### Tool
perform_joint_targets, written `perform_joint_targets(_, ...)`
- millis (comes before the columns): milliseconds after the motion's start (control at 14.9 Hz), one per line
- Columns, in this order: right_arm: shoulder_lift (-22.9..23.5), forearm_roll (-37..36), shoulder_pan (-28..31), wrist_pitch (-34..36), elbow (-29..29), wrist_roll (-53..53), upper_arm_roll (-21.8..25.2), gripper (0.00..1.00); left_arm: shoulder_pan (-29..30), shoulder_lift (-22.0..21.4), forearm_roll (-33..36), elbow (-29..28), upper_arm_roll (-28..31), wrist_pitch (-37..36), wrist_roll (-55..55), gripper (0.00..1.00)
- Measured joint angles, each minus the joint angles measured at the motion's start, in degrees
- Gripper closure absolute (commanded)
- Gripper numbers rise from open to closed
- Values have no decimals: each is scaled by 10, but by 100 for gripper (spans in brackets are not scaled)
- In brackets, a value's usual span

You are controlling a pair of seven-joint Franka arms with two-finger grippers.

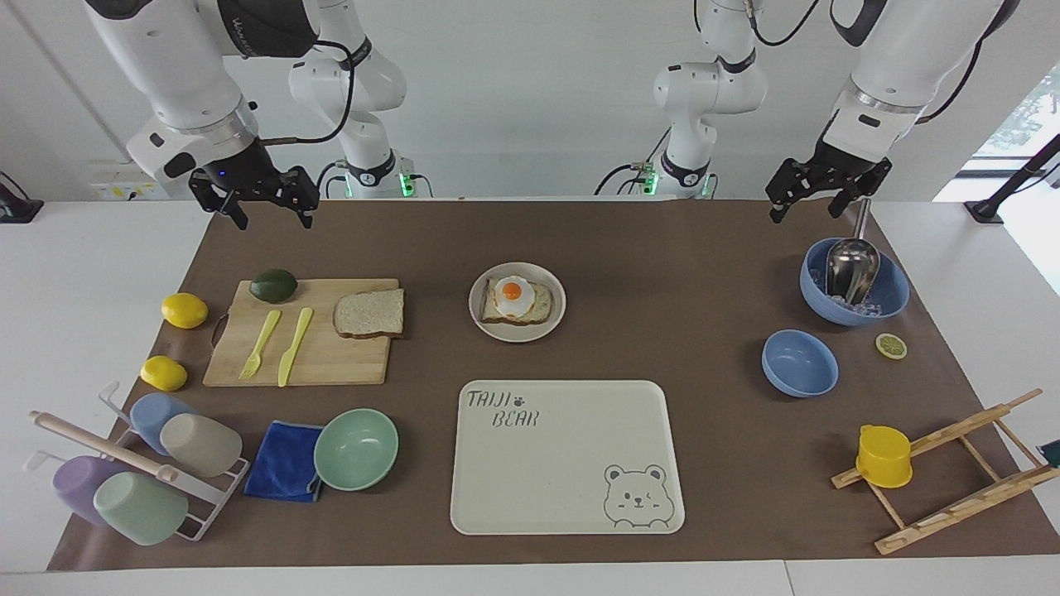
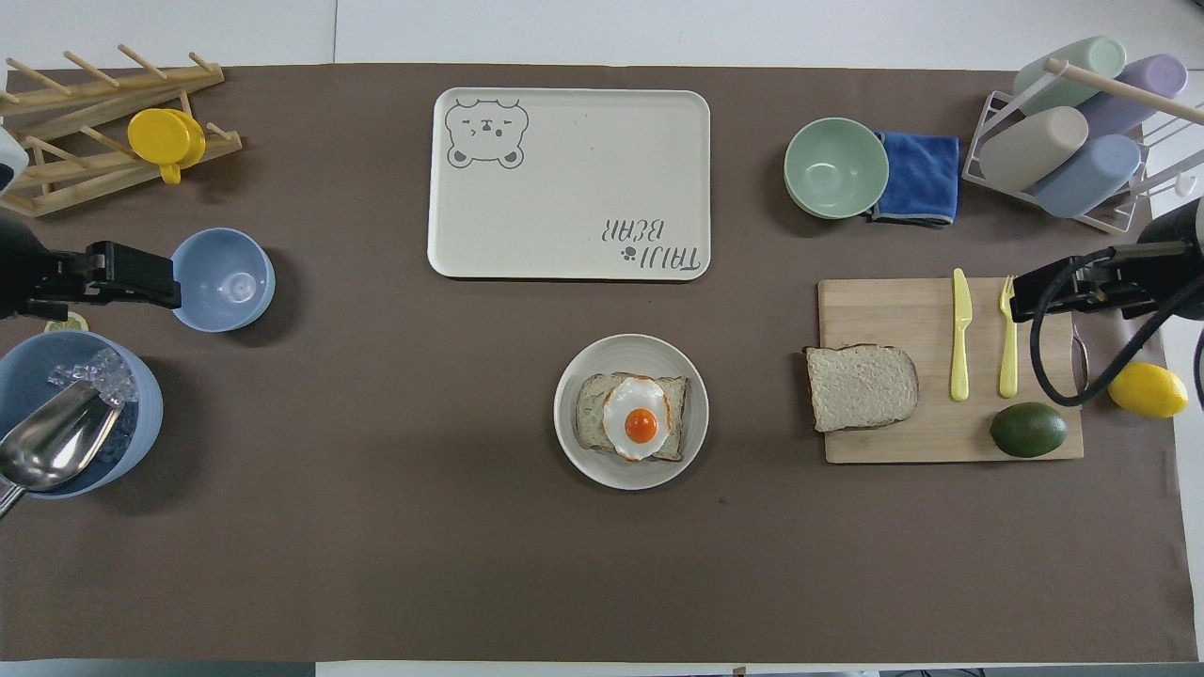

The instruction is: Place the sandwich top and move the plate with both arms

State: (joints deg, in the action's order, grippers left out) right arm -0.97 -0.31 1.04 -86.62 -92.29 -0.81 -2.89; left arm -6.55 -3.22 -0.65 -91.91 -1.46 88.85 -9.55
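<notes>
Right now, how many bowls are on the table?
3: a mint-green bowl beside the blue cloth, a small blue bowl, and a larger blue bowl holding ice and a metal scoop, nearer the robots. None appears hidden.

Only clear text: the cream tray is showing "TAIJI BEAR" with a paw-print mark in one corner, bear face drawn in the corner diagonal to it. White lettering is running along the right arm's black cuff, possibly a brand, not legible.

Brown mat covers a white table before pale walls.
</notes>
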Motion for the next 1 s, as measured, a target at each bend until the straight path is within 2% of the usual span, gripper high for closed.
perform_joint_targets(268,1,-16,-19,-2,-3,5,-35,0,0,0,0,0,0,0,0,0)
perform_joint_targets(535,34,-105,-100,-12,-15,-76,-81,0,0,0,0,0,0,0,0,0)
perform_joint_targets(803,100,-125,-147,-82,-44,-167,-87,0,0,0,0,0,0,0,0,0)
perform_joint_targets(1003,121,-158,-152,-170,-127,-219,-87,0,0,0,0,0,0,0,0,0)
